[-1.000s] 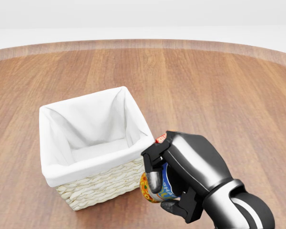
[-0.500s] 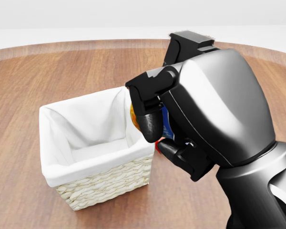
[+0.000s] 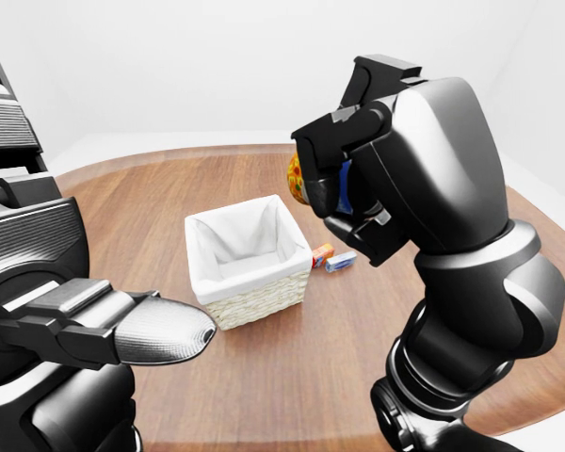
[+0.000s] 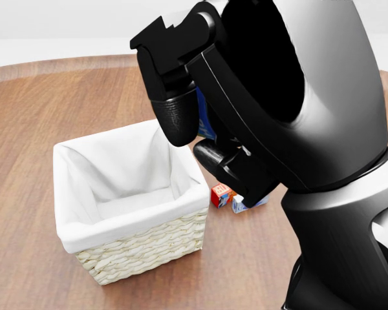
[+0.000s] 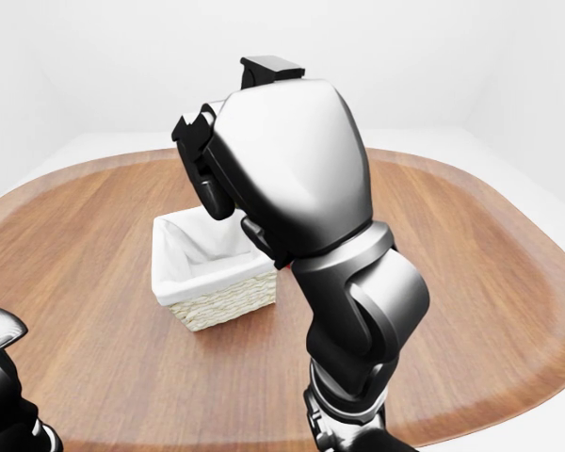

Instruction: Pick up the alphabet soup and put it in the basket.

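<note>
The right hand (image 3: 358, 174) fills the upper centre of the left-eye view, fingers (image 3: 318, 155) wrapped around the soup can (image 3: 298, 177), raised above the basket (image 3: 247, 259) on the desk (image 3: 292, 377). The left hand (image 3: 122, 330) is open, lower left.

Woven pale wicker basket (image 4: 142, 252) with matt white cloth lining, smooth satin wood-grain table (image 4: 45, 103), glossy black and silver-grey plastic right hand (image 3: 358, 184), printed glossy alphabet soup (image 3: 298, 177) label, textured dark left hand (image 3: 122, 330)
</note>
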Motion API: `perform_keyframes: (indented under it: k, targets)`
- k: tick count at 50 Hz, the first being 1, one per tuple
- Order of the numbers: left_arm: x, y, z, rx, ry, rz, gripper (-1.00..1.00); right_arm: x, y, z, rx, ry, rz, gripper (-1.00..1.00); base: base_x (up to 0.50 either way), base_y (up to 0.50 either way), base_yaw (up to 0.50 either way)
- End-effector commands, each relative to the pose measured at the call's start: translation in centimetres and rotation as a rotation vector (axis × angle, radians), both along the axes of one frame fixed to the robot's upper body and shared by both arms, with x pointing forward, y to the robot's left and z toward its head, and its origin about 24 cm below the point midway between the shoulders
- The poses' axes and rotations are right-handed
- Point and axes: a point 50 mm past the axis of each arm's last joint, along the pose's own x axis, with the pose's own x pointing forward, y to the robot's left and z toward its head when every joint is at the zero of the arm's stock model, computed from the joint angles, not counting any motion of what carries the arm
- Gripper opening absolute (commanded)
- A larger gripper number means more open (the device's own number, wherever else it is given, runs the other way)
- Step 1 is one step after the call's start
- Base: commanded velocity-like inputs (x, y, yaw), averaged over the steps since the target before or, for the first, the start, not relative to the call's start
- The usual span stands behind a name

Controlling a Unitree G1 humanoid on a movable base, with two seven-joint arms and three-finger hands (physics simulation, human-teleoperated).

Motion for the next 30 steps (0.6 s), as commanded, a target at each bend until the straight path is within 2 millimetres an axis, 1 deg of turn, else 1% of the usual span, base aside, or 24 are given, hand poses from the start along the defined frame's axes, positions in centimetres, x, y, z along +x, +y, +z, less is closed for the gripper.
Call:
perform_keyframes:
  k: [1, 3, 4, 5, 8, 9, 11, 12, 14, 15, 17, 18, 20, 24, 26, 28, 29, 30]
  targets:
    - [0.0, -0.1, -0.1, 0.002, 0.004, -0.003, 1.00, 0.5, 0.8, -0.2, 0.001, 0.036, 0.031, -0.94, 0.00, 0.00, 0.00]
    - [0.0, -0.1, -0.1, 0.005, 0.002, 0.000, 1.00, 1.2, 1.0, -0.6, -0.002, 0.078, 0.054, -0.94, 0.00, 0.00, 0.00]
    - [0.0, -0.1, -0.1, 0.004, 0.003, -0.002, 1.00, 2.2, 1.4, -1.3, -0.011, 0.141, 0.083, -0.95, 0.00, 0.00, 0.00]
    - [0.0, -0.1, -0.1, 0.003, 0.005, -0.003, 1.00, 2.6, 1.6, -1.5, -0.015, 0.161, 0.096, -0.94, 0.00, 0.00, 0.00]
    - [0.0, -0.1, -0.1, 0.007, 0.001, 0.002, 1.00, 3.9, 2.2, -1.6, -0.039, 0.212, 0.132, -0.94, 0.00, 0.00, 0.00]
    - [0.0, -0.1, -0.1, 0.008, 0.000, 0.002, 1.00, 4.7, 2.8, -1.7, -0.043, 0.248, 0.157, -0.94, 0.00, 0.00, 0.00]
    - [0.0, -0.1, -0.1, 0.010, -0.002, 0.003, 1.00, 5.3, 3.4, -1.8, -0.064, 0.273, 0.177, -0.94, 0.00, 0.00, 0.00]
    - [0.0, -0.1, -0.1, 0.011, -0.003, 0.004, 1.00, 5.3, 3.5, -1.8, -0.067, 0.274, 0.179, -0.94, 0.00, 0.00, 0.00]
    - [0.0, -0.1, -0.1, 0.015, -0.004, 0.007, 1.00, 6.2, 4.1, -1.8, -0.088, 0.308, 0.191, -0.93, 0.00, 0.00, 0.00]
    - [0.0, -0.1, 0.0, 0.014, -0.008, 0.006, 1.00, 7.1, 4.5, -2.1, -0.099, 0.346, 0.199, -0.94, 0.00, 0.00, 0.00]
    - [0.0, -0.2, 0.0, 0.017, -0.009, 0.006, 1.00, 7.9, 4.8, -2.2, -0.110, 0.375, 0.201, -0.93, 0.00, 0.00, 0.00]
    - [0.0, -0.2, 0.0, 0.011, -0.009, -0.001, 1.00, 8.9, 5.0, -2.3, -0.092, 0.391, 0.201, -0.94, 0.00, 0.00, 0.00]
    - [0.0, -0.2, 0.0, 0.008, -0.006, -0.005, 1.00, 9.2, 5.1, -2.2, -0.091, 0.393, 0.205, -0.93, 0.00, 0.00, 0.00]
    - [0.0, -0.3, 0.0, 0.014, -0.011, 0.000, 1.00, 10.0, 6.4, -0.3, -0.113, 0.370, 0.214, -0.94, 0.00, 0.00, 0.00]
    - [0.0, -0.3, 0.0, 0.019, -0.012, 0.004, 1.00, 10.5, 6.9, 0.1, -0.117, 0.373, 0.219, -0.92, 0.00, 0.00, 0.00]
    - [0.0, -0.3, 0.0, 0.018, -0.015, 0.002, 1.00, 10.7, 7.1, 0.2, -0.123, 0.379, 0.221, -0.92, 0.00, 0.00, 0.00]
    - [0.0, -0.3, 0.1, 0.019, -0.017, 0.003, 1.00, 11.4, 7.3, -0.2, -0.131, 0.401, 0.205, -0.91, 0.00, 0.00, 0.00]
    - [0.0, -0.3, 0.1, 0.018, -0.019, 0.003, 1.00, 11.9, 7.1, 0.1, -0.084, 0.390, 0.202, -0.92, 0.00, 0.00, 0.00]
